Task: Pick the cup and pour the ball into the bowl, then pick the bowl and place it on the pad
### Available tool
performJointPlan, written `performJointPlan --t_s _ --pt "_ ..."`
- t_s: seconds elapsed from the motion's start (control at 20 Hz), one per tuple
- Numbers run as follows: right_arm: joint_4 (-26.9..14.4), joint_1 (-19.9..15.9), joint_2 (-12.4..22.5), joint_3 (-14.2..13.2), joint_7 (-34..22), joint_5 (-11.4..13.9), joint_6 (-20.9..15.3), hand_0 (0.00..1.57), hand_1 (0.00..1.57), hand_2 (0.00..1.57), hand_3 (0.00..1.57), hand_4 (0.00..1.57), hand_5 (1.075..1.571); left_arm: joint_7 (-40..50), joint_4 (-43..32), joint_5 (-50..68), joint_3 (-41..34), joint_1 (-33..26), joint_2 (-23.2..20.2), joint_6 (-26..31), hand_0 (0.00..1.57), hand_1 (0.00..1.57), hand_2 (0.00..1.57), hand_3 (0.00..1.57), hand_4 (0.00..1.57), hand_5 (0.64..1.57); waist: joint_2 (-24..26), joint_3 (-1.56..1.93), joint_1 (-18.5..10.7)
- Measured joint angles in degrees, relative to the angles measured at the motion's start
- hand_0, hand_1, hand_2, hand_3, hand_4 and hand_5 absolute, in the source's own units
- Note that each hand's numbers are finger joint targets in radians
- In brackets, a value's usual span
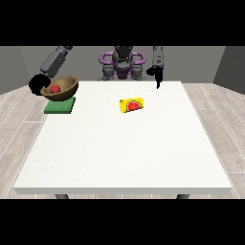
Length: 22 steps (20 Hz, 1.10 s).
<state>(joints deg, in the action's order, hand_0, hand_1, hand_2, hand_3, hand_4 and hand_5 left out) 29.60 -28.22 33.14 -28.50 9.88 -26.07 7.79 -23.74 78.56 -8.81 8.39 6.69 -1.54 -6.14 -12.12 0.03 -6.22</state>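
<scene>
a brown wooden bowl (61, 87) with a red ball (55, 89) inside sits tilted over the green pad (60, 106) at the table's (124, 148) far corner. the hand at the view's left (37, 85) touches its rim, grip unclear. the yellow cup (132, 105) with a watermelon print lies on its side mid-table, and the hand at the view's right (156, 76) hangs with fingers down, holding nothing.

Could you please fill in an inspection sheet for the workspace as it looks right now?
Surface: white table, mostly bare.
Job's things: brown bowl with the red ball inside, tilted, over the green pad near the far corner at the view's left; yellow cup with a watermelon print lies on its side near the middle.
Clutter: nothing seen.
Hands: the hand at the view's left is at the bowl's rim; the hand at the view's right hangs by the far edge, holding nothing.
Cables: nothing seen.
Surroundings: pale wood floor, grey walls.
</scene>
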Motion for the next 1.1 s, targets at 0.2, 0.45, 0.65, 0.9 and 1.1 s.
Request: performJointPlan --t_s 0.2,0.45,0.65,0.9,1.1 --pt "-2.79 0.37 3.13 -0.88 3.25 0.75 -0.48 1.48 1.48 1.57 0.67 0.0 1.567 0.04 3.04 -0.96 0.97 -0.42 0.28 -0.76 0.0 0.0 0.0 0.0 1.17 1.362 -2.73 0.04 -0.97" --pt "-2.78 0.32 7.26 -0.1 5.13 3.51 -5.02 1.24 1.24 1.3 1.36 0.0 1.568 -0.94 2.2 -1.26 0.7 -0.49 0.55 -1.15 0.0 0.0 0.0 0.0 1.17 1.366 -3.11 0.0 -0.69" --pt "-1.6 -1.58 6.38 2.38 4.12 5.59 -7.57 1.07 1.07 0.96 0.95 0.31 1.564 -2.03 -1.16 -0.9 5.35 -1.46 1.16 -5.33 0.0 0.0 0.0 0.0 1.21 1.354 -1.01 -0.04 -0.18" --pt "0.08 -4.35 5.66 4.06 1.26 5.46 -4.76 0.14 0.14 0.53 0.68 0.71 1.182 -5.08 -6.47 2.01 12.02 -2.02 1.42 -12.48 0.0 0.0 0.0 0.0 1.22 1.34 0.1 -0.05 1.92" --pt "0.21 -3.76 6.99 4.42 -0.55 5.05 -1.09 0.0 0.0 0.58 0.75 0.71 1.075 -5.03 -7.44 3.66 15.47 -3.42 1.49 -15.18 0.0 0.0 0.0 0.0 1.22 1.34 2.36 -0.04 2.54"
